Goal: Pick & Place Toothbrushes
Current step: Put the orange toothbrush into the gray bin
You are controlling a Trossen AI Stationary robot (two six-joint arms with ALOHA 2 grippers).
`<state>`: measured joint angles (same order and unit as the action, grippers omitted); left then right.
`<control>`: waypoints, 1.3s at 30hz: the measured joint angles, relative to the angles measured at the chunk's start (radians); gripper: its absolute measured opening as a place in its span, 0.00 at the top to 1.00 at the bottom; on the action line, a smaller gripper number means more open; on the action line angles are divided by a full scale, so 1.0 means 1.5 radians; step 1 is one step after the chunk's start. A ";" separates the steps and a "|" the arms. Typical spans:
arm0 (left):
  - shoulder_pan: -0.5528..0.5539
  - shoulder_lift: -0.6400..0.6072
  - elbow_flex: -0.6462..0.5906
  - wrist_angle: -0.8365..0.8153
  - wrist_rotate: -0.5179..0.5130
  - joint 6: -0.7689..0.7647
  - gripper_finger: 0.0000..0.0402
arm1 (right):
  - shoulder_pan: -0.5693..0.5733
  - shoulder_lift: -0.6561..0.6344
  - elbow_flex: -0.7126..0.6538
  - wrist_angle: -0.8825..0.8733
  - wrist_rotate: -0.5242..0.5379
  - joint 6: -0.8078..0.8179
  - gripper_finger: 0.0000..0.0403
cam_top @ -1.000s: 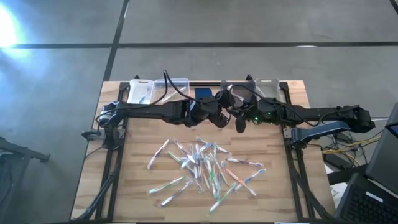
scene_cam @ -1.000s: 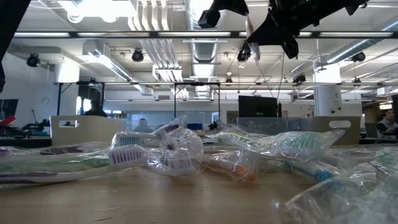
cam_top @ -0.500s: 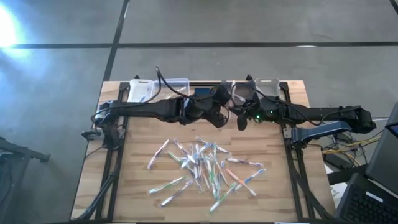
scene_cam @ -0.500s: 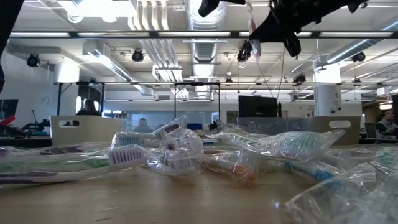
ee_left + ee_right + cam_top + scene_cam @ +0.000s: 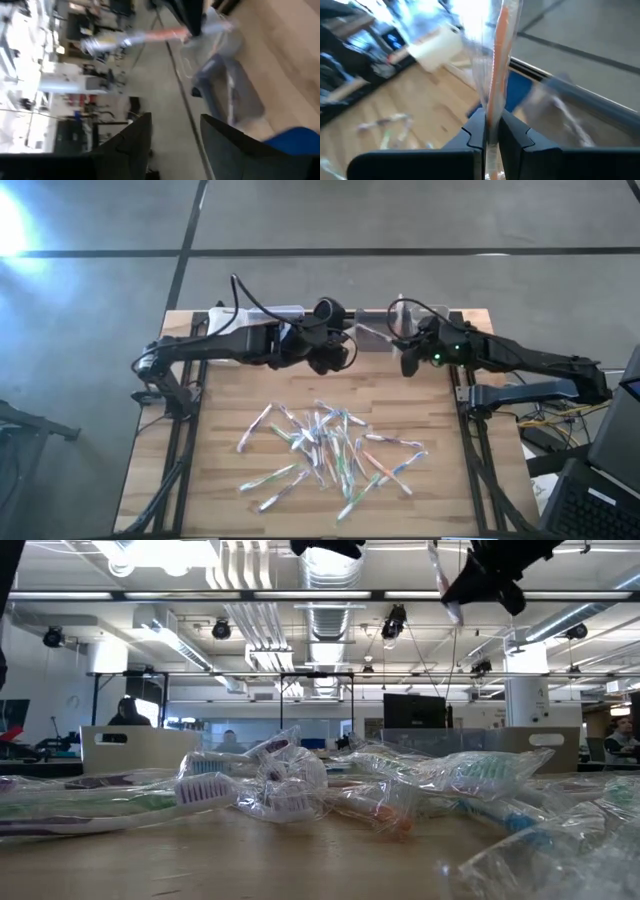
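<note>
A heap of wrapped toothbrushes (image 5: 328,448) lies on the wooden table (image 5: 220,430), and the same toothbrushes (image 5: 300,790) fill the low view. My right gripper (image 5: 490,131), raised over the far middle of the table (image 5: 406,360), is shut on one clear-wrapped toothbrush with an orange stem (image 5: 496,60). My left gripper (image 5: 175,142) stands open just to the left of it (image 5: 340,356), with nothing between its fingers. From the left wrist view the held toothbrush (image 5: 150,36) shows a short way ahead. My right gripper pinches the wrapped toothbrush's orange stem (image 5: 490,112) between its two fingers. The fingers lie across the stem. The long part (image 5: 497,45) sticks out past the fingertips, and the toothbrush (image 5: 446,585) is lifted clear of the table.
Plastic bins stand along the far edge: one at the left (image 5: 228,322), one beside it (image 5: 285,312), one at the right (image 5: 430,315). A grey bin (image 5: 230,95) and a blue pad (image 5: 295,142) show beneath my left gripper. The near half of the table holds the heap.
My left gripper has opened, let go of the toothbrush, rolled its wrist and drawn back up toward the far left. My right gripper, still shut on the toothbrush, has risen and carried it toward the table's right and far edge.
</note>
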<state>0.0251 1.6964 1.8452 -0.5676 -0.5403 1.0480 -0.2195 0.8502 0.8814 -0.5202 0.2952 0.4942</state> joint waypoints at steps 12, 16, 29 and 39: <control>0.023 -0.038 0.000 -0.072 0.133 -0.194 0.57 | -0.103 0.058 0.184 -0.522 0.078 0.020 0.95; 0.037 -0.056 0.000 -0.072 0.142 -0.232 0.57 | -0.162 0.089 0.197 -0.607 0.064 0.020 0.95; 0.067 -0.115 -0.001 -0.139 0.159 -0.281 0.57 | -0.322 0.175 0.109 -0.585 -0.046 -0.120 0.95; 0.077 -0.151 -0.003 -0.173 0.159 -0.329 0.57 | -0.418 0.274 0.140 -0.536 -0.047 -0.247 0.95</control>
<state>0.1401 1.4703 1.8401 -0.8272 -0.3014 0.5542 -0.8463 1.2609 1.0920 -1.3242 0.2247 0.1234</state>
